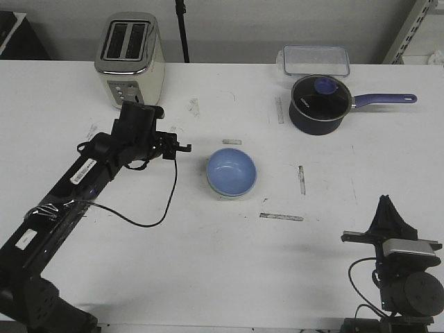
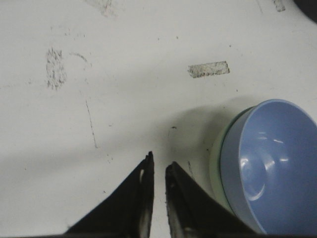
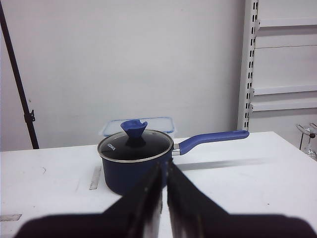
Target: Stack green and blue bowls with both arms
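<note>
The pale blue bowl sits nested inside the mint green bowl at the middle of the table; only a thin green rim shows under it. In the left wrist view the blue bowl and the green rim lie just beside the fingers. My left gripper is shut and empty, a short way left of the stacked bowls and not touching them. My right gripper is shut and empty at the near right, pointing level toward the back, far from the bowls.
A dark saucepan with a glass lid and purple handle stands at the back right, with a clear lidded container behind it. A toaster stands at the back left. Tape marks dot the white table.
</note>
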Robot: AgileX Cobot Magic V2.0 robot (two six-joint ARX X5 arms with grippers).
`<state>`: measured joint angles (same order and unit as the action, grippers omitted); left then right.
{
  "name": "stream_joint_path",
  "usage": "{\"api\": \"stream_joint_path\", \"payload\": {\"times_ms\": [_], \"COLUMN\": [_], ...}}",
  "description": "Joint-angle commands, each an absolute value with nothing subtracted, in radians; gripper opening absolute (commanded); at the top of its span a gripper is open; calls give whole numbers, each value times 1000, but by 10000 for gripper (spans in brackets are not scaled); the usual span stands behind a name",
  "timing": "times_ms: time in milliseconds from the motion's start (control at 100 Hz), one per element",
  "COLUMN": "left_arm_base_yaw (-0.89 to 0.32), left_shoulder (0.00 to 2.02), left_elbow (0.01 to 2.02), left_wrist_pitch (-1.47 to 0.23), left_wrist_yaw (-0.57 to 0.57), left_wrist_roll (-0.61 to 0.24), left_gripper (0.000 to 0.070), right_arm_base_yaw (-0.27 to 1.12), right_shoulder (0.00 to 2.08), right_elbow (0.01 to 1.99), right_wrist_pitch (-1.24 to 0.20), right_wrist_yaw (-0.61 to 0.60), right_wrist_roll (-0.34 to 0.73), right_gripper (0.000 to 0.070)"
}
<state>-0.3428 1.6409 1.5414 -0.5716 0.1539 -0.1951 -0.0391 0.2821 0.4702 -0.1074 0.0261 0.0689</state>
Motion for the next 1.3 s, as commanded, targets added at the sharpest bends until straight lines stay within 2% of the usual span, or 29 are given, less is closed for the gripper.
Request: {"api": "stream_joint_path", "payload": {"times_ms": [0, 170, 210, 420, 550, 740, 900, 1160, 1290], "left_arm_base_yaw": [-333, -286, -271, -203, -157, -92, -48, -17, -12], "left_shoulder": [1608, 1473, 1435, 1210, 1065, 863, 704, 507, 413], "left_elbow": [1508, 1315, 1257, 955, 810, 663, 564, 464, 399], "left_wrist_pitch": [-509, -277, -205, 146, 261, 279, 273, 171, 173], "left_wrist_yaw": [147, 147, 147, 146, 139, 70, 70, 70, 61], "left_wrist_roll": [-141, -138, -134, -40, 27, 38, 34, 31, -30], "left_gripper": [28, 23, 1, 0, 0, 0, 0, 0, 0], "right_arm_base_yaw": [-38, -38, -38, -38, -38, -38, -38, -38, -38], "right_shoulder": [281, 281, 281, 281, 281, 281, 281, 281, 281], "right_elbow": [472, 472, 472, 472, 472, 472, 472, 472, 472], "right_wrist_pitch": [-98, -98, -98, -98, -98, -98, -98, -98, -98], "right_wrist_yaw": [27, 27, 27, 27, 27, 27, 27, 27, 27], "right_wrist_roll": [82, 82, 82, 82, 82, 82, 82, 82, 82], "right_gripper": [7, 7, 7, 7, 7, 7, 7, 7, 7]}}
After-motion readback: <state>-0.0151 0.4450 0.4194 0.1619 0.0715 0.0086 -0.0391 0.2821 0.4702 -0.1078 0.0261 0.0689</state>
